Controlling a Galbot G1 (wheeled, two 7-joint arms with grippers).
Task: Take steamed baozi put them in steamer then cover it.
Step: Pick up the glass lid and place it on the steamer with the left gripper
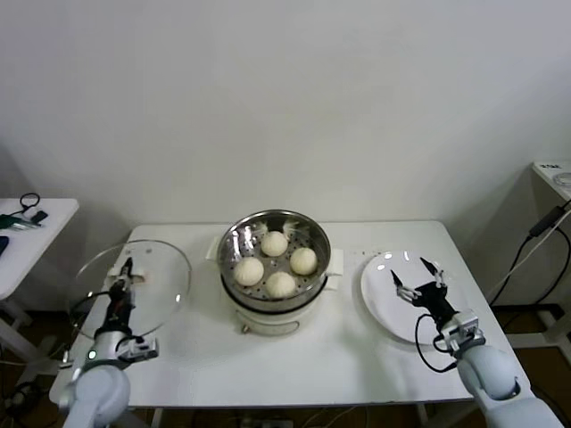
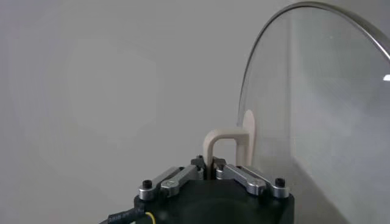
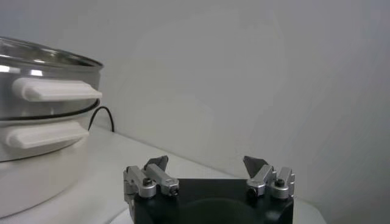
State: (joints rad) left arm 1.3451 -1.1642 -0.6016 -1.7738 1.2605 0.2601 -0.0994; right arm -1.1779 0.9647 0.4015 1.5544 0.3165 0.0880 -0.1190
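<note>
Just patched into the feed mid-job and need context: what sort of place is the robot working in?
Probably a lab or test room staged as a kitchen corner: a plain white table against a bare white wall, a shiny round stainless-steel steamer holding four cream-white buns, and a side table with loose cables.

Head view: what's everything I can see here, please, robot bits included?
steamed baozi: four, cream-white, inside the steamer
steamer: one, shiny steel on a white base, table centre
cover: one, clear glass, held at the table's left end
plate: one, white, empty, right of the steamer
table: one, white, under everything
side tables: two, white, either edge
left claw: one, shut on the cover's handle
right claw: one, open, over the plate
</note>
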